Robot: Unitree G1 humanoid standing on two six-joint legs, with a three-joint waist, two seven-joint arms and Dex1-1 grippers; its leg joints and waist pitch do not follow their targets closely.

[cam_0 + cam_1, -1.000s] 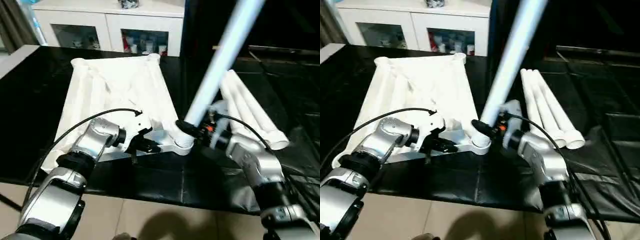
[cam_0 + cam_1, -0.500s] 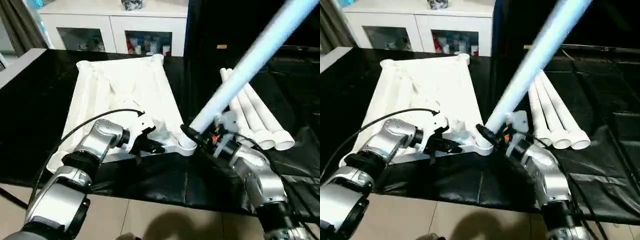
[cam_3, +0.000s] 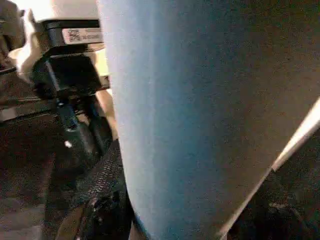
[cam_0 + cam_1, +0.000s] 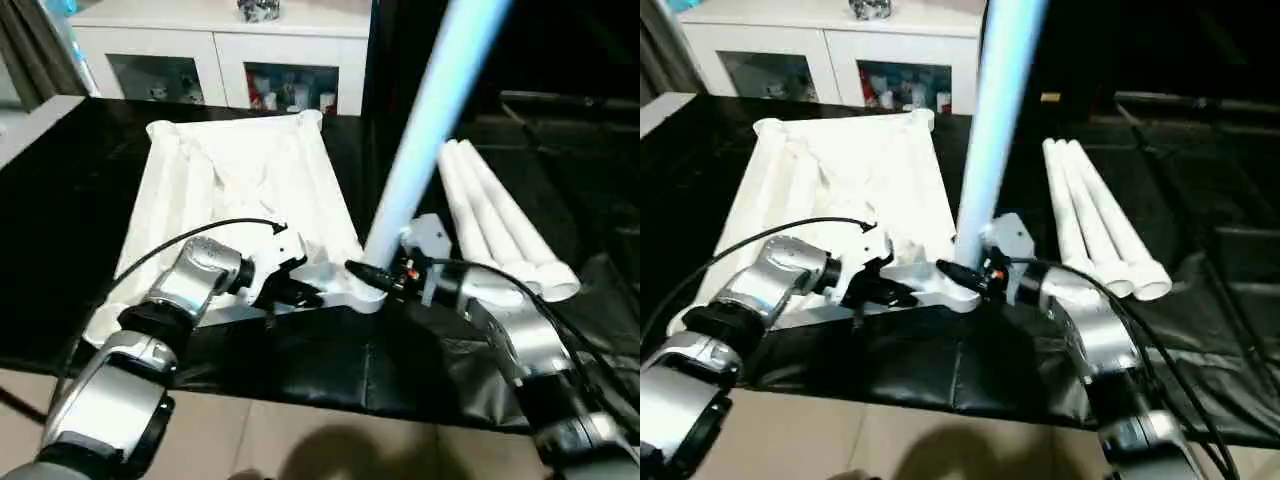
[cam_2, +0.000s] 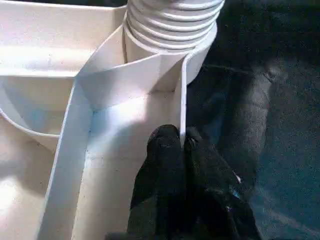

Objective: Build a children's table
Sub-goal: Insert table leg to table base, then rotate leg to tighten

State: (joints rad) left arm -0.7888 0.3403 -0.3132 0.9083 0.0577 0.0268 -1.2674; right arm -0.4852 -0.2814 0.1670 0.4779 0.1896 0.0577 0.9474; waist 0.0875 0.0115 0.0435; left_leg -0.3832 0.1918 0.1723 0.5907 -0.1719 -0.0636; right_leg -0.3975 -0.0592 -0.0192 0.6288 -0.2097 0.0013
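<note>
White table top [image 4: 235,190] lying ribbed side up on the black table [image 4: 60,170]; left gripper [image 5: 181,142] pinched shut on its near rim wall beside the corner socket [image 4: 370,293]; right gripper [image 4: 372,274] clamped round the leg [image 4: 425,120] standing nearly upright in that socket; three spare legs [image 4: 500,225] to the right, white cabinet [image 4: 220,45] at the far edge

A white cabinet [image 4: 215,45] with glass doors stood at the back, small colourful bits visible behind the panes; something dark sat on top, too blurry to make out; a black sheet [image 4: 330,365] covered the work surface; pale tiled floor [image 4: 300,440] below.
</note>
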